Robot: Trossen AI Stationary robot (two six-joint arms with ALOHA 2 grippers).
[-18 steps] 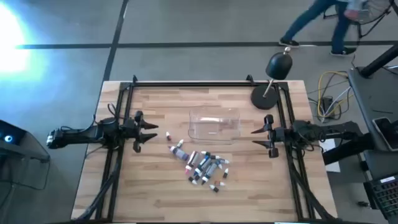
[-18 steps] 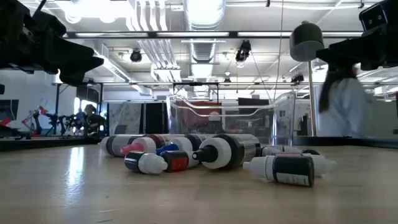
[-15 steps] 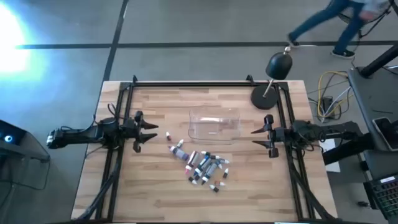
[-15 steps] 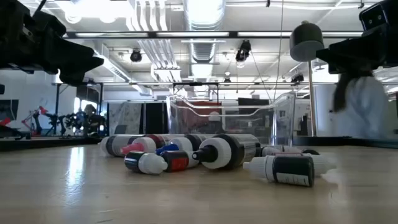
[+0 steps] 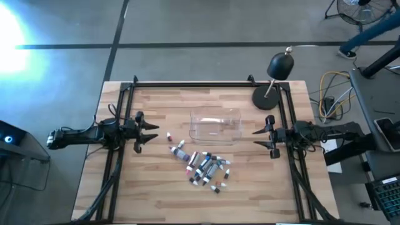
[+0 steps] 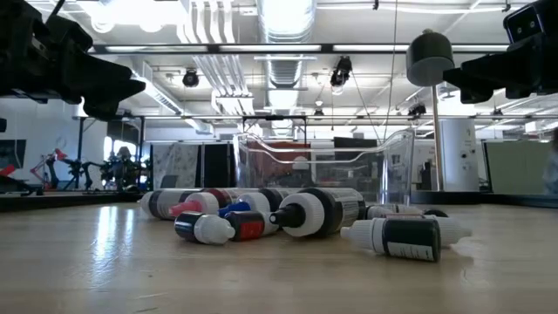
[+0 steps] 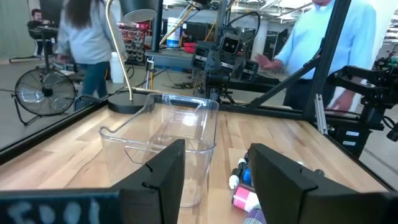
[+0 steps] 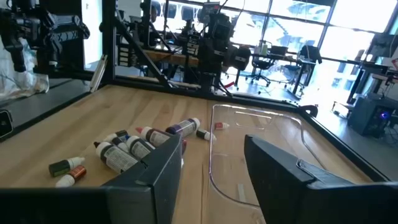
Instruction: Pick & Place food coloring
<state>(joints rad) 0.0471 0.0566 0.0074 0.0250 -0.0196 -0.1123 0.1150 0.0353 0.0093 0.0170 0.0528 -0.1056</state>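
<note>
Several tiny food coloring bottles (image 5: 203, 165) lie on their sides in a loose pile on the wooden table, toward its near side; they also show in the low view (image 6: 305, 214), the left wrist view (image 7: 244, 186) and the right wrist view (image 8: 134, 149). A clear plastic tray (image 5: 215, 124) stands just beyond them. My left gripper (image 5: 150, 132) hovers open at the table's left, above the surface. My right gripper (image 5: 259, 139) hovers open at the table's right. Neither touches anything.
A black desk lamp (image 5: 275, 78) stands at the far right corner of the table. A black metal frame (image 5: 187, 84) runs along the table's edges. Bare wood lies on the near side and left of the pile. People show in the room beyond in the left wrist view.
Both arms have kept still and the bottles lie as before. A person beyond the table's far side has walked off to the right, almost out of the high view.
</note>
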